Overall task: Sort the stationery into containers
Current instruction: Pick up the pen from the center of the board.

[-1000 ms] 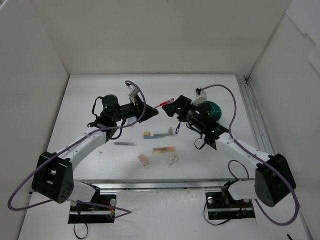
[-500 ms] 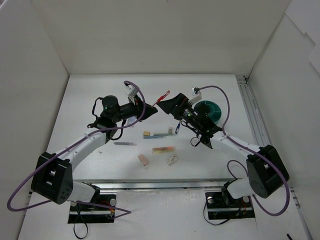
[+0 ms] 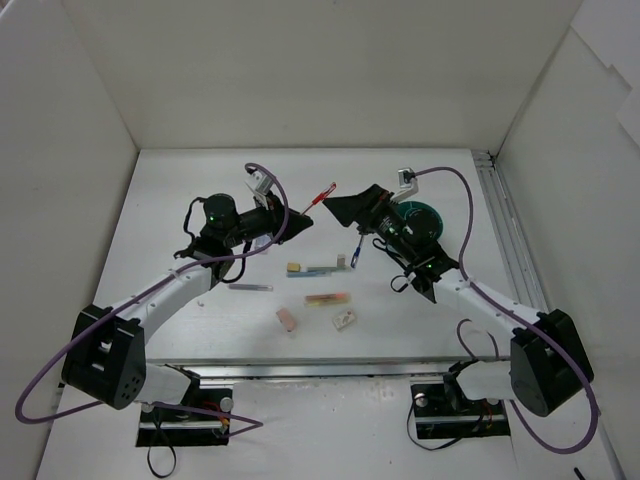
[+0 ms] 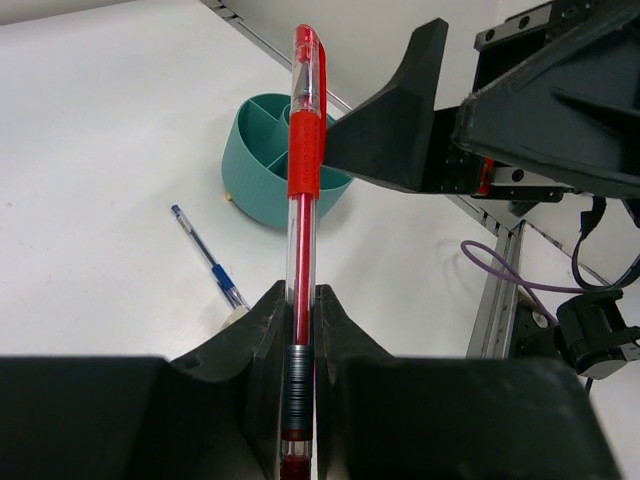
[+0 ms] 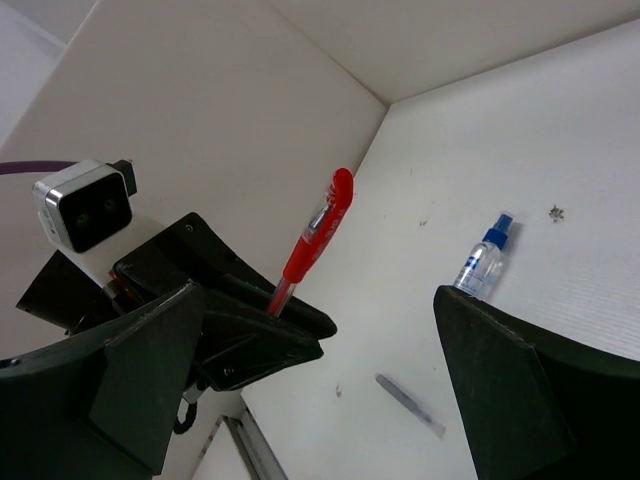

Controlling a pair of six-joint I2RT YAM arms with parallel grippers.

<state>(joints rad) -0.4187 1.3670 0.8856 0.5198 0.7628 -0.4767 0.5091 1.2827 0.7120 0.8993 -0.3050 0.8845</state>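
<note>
Red pen (image 4: pixel 303 150) | clamped in left tool (image 4: pixel 297 300) | right tool (image 5: pixel 315 300) spread wide

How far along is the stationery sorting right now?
The teal bowl looks empty where visible. In hand: left gripper shut on the red pen, facing the open right gripper. Left on the table: blue pen, grey pen, bottle, pink eraser, white eraser, yellow-pink stick, tan cube.

Robot lab test cell: white panel walls (image 3: pixel 300 80), aluminium rail (image 3: pixel 507 235), purple cables (image 3: pixel 466 212).
</note>
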